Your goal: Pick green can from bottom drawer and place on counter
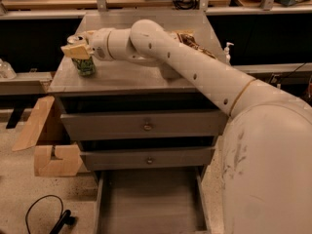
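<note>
Placing step, by the look of it. Cardboard scraps (48, 150) lie on the floor at far left. Next over, the gripper (79, 52) is above the counter's (126, 79) front-left corner, opening around the green can (87, 68). Can is upright, base at or just off the surface; can't tell which. Bottom drawer (151, 204) stands pulled open below, and a snack bag (192, 40) sits back-right. Next, prob.: finish letting go of can, lift straight up w/o tipping it, since the edge is near.
</note>
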You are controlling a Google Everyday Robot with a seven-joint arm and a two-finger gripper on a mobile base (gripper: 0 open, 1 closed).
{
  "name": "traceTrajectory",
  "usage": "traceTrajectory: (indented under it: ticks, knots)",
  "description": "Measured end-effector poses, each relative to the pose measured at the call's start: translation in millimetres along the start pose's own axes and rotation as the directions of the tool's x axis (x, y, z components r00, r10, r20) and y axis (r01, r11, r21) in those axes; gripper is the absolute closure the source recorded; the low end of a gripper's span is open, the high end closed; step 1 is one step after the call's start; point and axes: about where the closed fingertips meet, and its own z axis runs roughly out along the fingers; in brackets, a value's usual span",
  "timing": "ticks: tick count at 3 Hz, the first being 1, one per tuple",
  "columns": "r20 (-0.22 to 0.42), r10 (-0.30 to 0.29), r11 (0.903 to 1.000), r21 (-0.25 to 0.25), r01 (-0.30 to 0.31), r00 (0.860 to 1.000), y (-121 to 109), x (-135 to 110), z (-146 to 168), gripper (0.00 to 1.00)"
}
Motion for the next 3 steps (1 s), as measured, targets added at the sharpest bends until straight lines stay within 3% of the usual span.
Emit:
traceTrajectory:
  ticks: [2, 3]
  knots:
    - [0.000, 0.001, 1.0000, -0.008, -0.001, 1.000, 4.2, -0.1, 4.4, 0.00]
    - [0.000, 0.001, 1.0000, -0.009, -0.001, 1.000, 4.3, -0.1, 4.5, 0.00]
